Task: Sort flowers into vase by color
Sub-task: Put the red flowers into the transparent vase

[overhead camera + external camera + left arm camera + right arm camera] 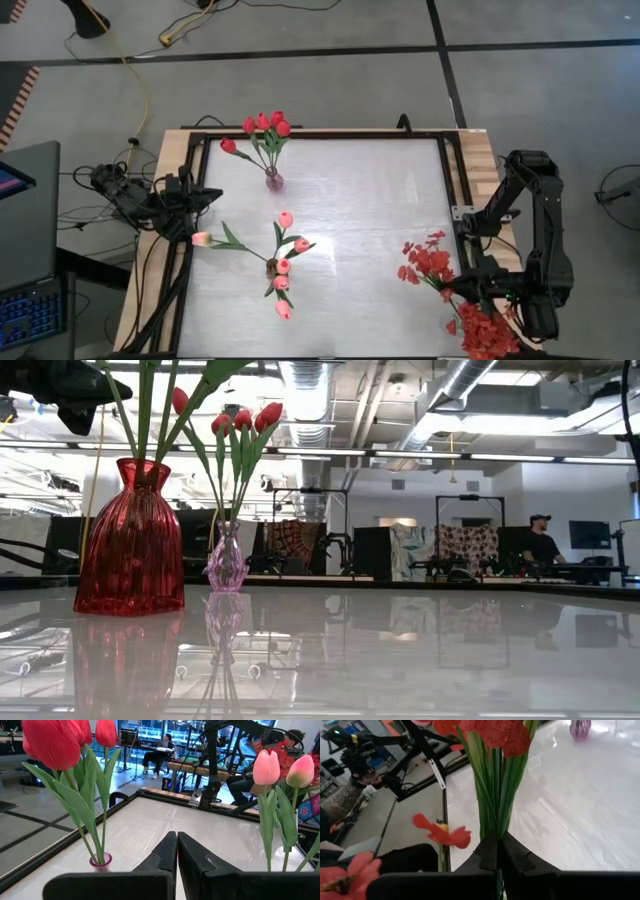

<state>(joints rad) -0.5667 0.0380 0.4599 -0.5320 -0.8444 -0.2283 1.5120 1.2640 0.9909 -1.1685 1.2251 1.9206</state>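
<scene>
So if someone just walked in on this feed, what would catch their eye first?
Probably the red tulips standing in a small pink vase at the table's far edge, and the pink tulips mid-table. Then the right gripper, shut on a bunch of red blossom sprays at the near right corner; the left gripper waits shut at the left edge.

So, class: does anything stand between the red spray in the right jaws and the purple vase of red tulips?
Nothing visible does. From the red spray, clamped in the right jaws, bare table runs to the purple vase. The pink tulips stand beside that line.
</scene>
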